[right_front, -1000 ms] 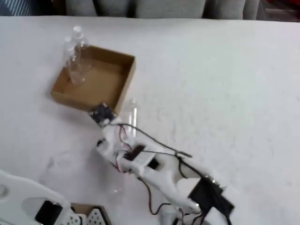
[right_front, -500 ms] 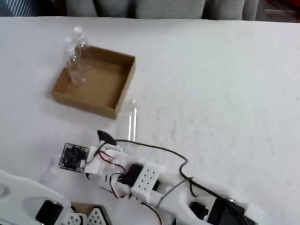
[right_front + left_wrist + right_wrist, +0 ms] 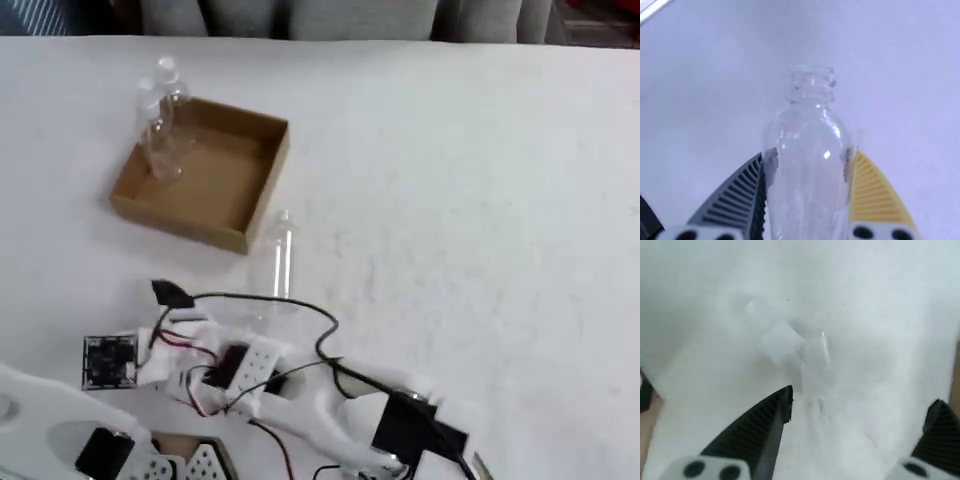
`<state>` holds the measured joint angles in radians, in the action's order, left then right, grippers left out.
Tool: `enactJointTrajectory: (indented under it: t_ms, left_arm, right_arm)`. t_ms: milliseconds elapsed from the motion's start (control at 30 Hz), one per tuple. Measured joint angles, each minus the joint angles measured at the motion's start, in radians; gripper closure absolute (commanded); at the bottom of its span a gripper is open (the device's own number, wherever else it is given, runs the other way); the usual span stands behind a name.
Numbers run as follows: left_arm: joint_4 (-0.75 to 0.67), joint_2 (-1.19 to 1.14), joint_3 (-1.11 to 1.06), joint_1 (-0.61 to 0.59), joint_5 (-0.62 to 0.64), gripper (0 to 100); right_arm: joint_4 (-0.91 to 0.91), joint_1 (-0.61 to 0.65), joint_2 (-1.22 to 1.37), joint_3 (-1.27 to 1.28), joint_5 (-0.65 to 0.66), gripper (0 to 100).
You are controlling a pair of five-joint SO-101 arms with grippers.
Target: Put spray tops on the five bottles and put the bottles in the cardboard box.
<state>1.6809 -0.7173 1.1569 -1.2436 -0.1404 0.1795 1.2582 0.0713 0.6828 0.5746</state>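
The left jaws pinch a clear plastic bottle with an open threaded neck (image 3: 807, 165) round its body, with the black pad on one side and the yellow on the other. The neck points away from the wrist. The right jaws are spread wide above the white desk (image 3: 450, 200), and a faint clear piece (image 3: 800, 350) lies just ahead of them. It is probably a spray top, though it is too faint to be sure.

The step in hand looks like fetching that top for the held bottle. To do it well:
- Centre the spread jaws over the piece before lowering.
- Close on its head rather than on any thin tube.
- Have the left grip firm and the neck steady, so the top seats straight and turns without cross-threading.

The shallow brown cardboard box (image 3: 180, 222) sits at about 10 o'clock on the desk. Two capped clear bottles (image 3: 160, 125) stand in its 10 o'clock corner. Another clear bottle on its side (image 3: 281, 255) lies just beside the box's 5 o'clock corner.
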Motion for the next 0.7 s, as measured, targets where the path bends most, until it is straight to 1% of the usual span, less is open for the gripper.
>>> enactJointTrajectory:
  t_ms: [167, 333, 433, 467, 533, 600, 667, 700]
  left_arm:
    - [0.000, 0.000, 0.000, -0.002, 0.000, 98]
    - [0.000, 0.000, 0.000, 0.005, 0.000, 98]
    - [0.000, 0.000, 0.000, 0.000, 0.000, 98]
    - [0.000, 0.000, 0.000, 0.000, 0.000, 98]
    - [-0.014, 0.000, 0.000, 0.000, 0.000, 98]
    - [-0.031, 0.000, 0.000, 0.000, 0.000, 98]
    - [-0.037, 0.000, 0.000, 0.000, 0.000, 98]
    - [-0.037, 0.000, 0.000, 0.000, 0.000, 98]
  right_arm:
    - [0.003, -0.002, 0.091, -0.089, 0.023, 62.4]
    - [0.138, 0.038, 0.249, -0.252, 0.040, 62.5]
    - [0.176, 0.040, 0.304, -0.331, 0.043, 63.3]
    - [0.184, 0.040, 0.316, -0.351, 0.043, 65.3]
    - [0.193, 0.040, 0.336, -0.376, 0.043, 73.1]
    - [0.193, 0.040, 0.347, -0.387, 0.043, 84.3]
    - [0.190, 0.040, 0.348, -0.393, 0.043, 97.5]
    - [0.180, 0.040, 0.350, -0.393, 0.043, 99.3]
